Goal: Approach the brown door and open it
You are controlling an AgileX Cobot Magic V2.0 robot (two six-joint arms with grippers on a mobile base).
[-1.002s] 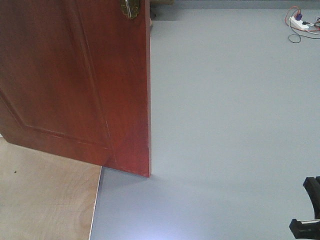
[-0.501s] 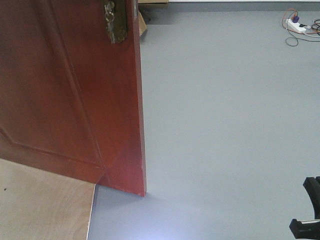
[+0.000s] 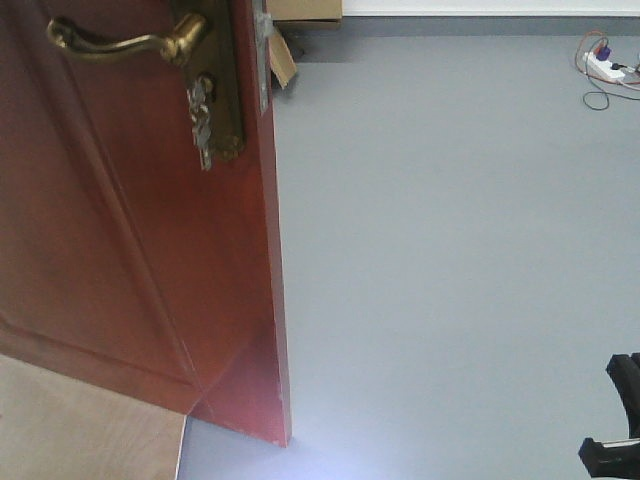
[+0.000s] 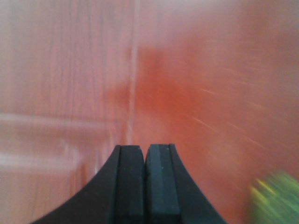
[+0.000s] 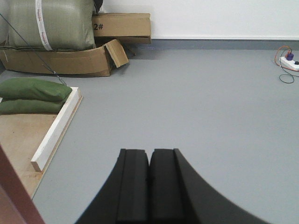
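Observation:
The brown door (image 3: 120, 260) fills the left of the front view, standing ajar with its free edge toward me. Its brass lever handle (image 3: 110, 42) and lock plate (image 3: 215, 105) show at the top left. My left gripper (image 4: 145, 148) is shut and empty, pointing at the door panel (image 4: 196, 84), which fills the blurred left wrist view at close range. My right gripper (image 5: 150, 152) is shut and empty over the grey floor (image 5: 196, 102). A sliver of the door's edge (image 5: 14, 196) shows at the bottom left of the right wrist view.
Cardboard boxes (image 5: 93, 46) with a grey sack (image 5: 46, 23) on them stand on the floor left of the doorway, behind green bags (image 5: 32, 93) and a white wooden strip (image 5: 56, 126) on a plywood base (image 3: 80, 430). A power strip with cables (image 3: 605, 65) lies far right. A black robot part (image 3: 620, 420) shows bottom right.
The front view has shifted so the door looks nearer and lower: the lock plate came down into view, and the lever handle now shows. The door's bottom corner moved lower in the frame.

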